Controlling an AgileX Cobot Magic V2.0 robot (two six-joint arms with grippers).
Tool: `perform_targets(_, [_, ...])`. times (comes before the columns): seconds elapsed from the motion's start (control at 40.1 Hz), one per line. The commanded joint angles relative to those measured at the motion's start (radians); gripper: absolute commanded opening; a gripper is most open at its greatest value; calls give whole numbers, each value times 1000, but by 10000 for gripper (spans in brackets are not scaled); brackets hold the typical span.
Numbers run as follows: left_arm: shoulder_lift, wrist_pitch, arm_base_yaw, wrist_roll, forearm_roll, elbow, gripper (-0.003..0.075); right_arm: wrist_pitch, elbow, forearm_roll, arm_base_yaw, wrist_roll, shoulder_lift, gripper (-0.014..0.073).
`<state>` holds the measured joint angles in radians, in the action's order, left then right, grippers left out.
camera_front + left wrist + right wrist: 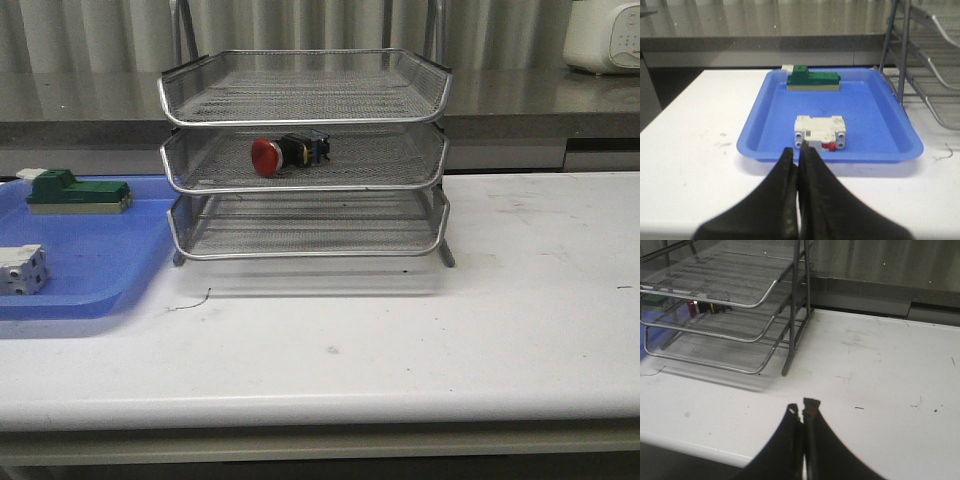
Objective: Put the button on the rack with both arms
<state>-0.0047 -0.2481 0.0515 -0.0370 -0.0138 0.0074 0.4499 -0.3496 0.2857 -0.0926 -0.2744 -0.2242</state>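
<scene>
The button point(287, 153), with its red head and black body, lies on its side on the middle tier of the silver wire rack point(305, 108). Through the mesh in the right wrist view only a bit of its red and yellow shows point(692, 307). No arm shows in the front view. My left gripper point(798, 152) is shut and empty, held over the table just in front of the blue tray point(760, 120). My right gripper point(802, 410) is shut and empty, over bare table to the right of the rack point(740, 302).
The blue tray point(90, 265) at the left holds a green-and-white block point(78, 193) and a white cube point(22, 268). A white appliance point(604, 35) stands on the steel counter behind. A thin wire scrap point(190, 301) lies in front of the rack.
</scene>
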Motion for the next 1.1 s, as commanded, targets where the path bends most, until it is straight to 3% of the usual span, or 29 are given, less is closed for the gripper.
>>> perform_targets(0.0, [-23,97,3,13,-10,11,-19,-79,-24,10,5,-2,-7,-60])
perform_targets(0.923, [-23,83,3,13,-10,8,-19,-79,-24,10,5,-2,-7,-60])
perform_targets(1.072, [-23,83,3,13,-10,8,-19,-162,10,-7,8,-2,14,-60])
